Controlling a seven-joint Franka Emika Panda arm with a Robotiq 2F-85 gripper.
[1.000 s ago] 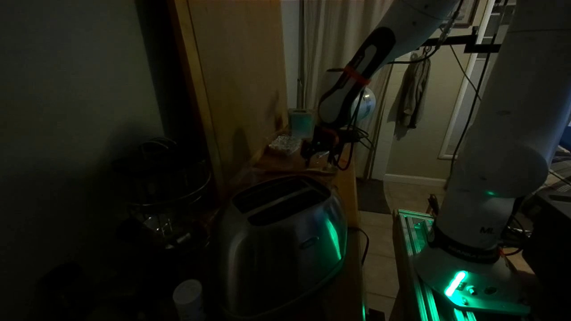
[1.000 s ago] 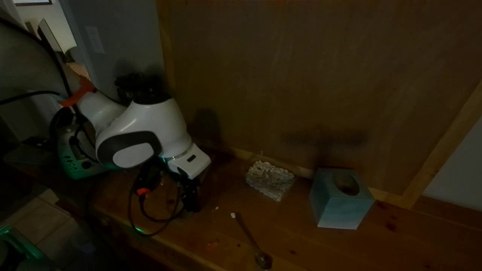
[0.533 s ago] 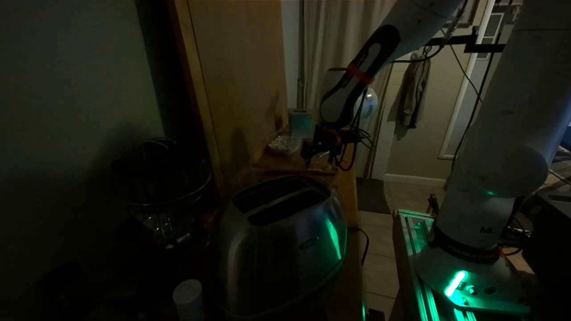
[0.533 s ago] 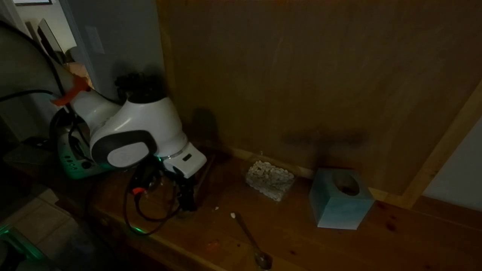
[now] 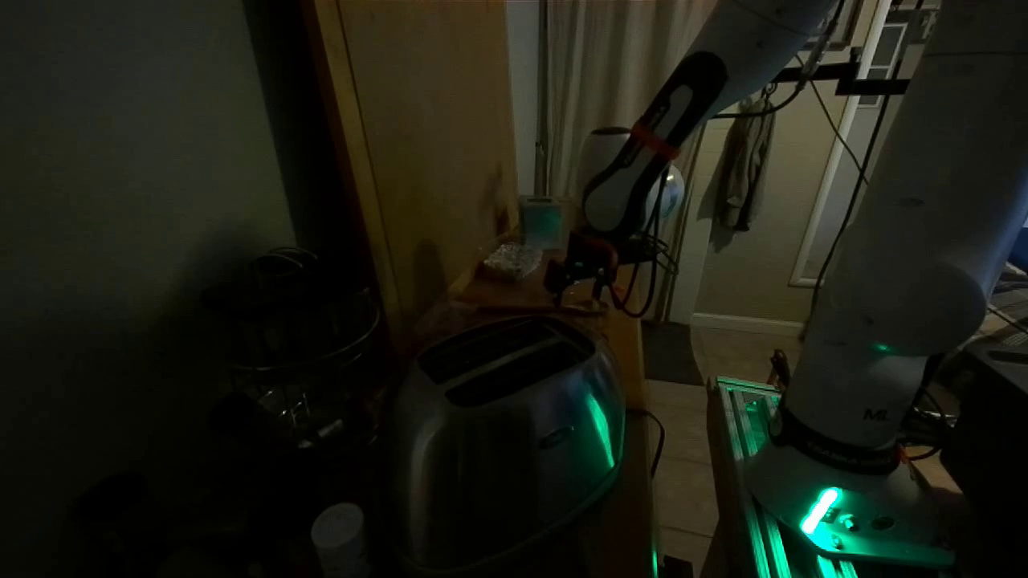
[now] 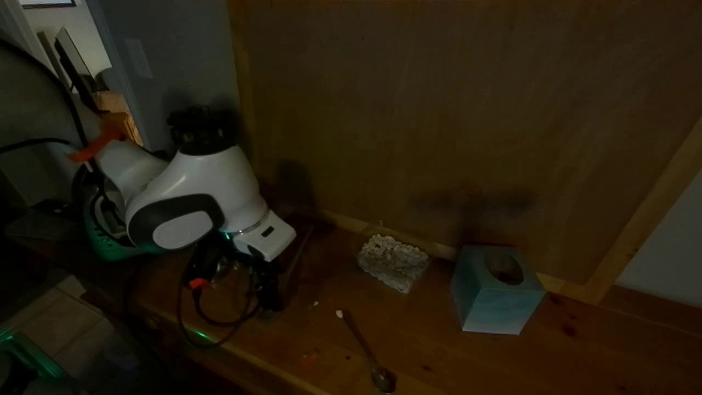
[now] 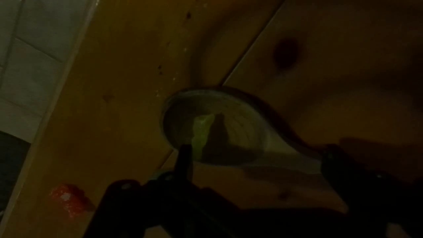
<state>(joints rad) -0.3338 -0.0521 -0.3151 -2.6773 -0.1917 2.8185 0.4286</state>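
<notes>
My gripper [image 7: 257, 153] is open and empty, with its fingers wide apart, low over the wooden counter. In the wrist view a large pale spoon [image 7: 251, 122] lies under it, with a light green piece [image 7: 201, 132] in its bowl. One fingertip [image 7: 185, 153] overlaps the bowl's near edge; the other covers the handle's far part. I cannot tell if they touch it. A small red piece [image 7: 69, 199] lies beside the gripper, near the counter edge. The gripper also shows in both exterior views [image 5: 577, 298] [image 6: 269, 302], dark and partly hidden by cables.
A metal spoon [image 6: 362, 348], a clear box of small white pieces [image 6: 394, 263] and a blue tissue box [image 6: 496, 291] stand along the counter. A toaster [image 5: 514, 441] and a white-topped container [image 5: 337, 530] are closer in an exterior view. A wooden panel [image 6: 439, 109] rises behind.
The arm and gripper have shifted slightly towards the robot's base side and a little lower, away from the box of white pieces. The objects on the counter have not moved.
</notes>
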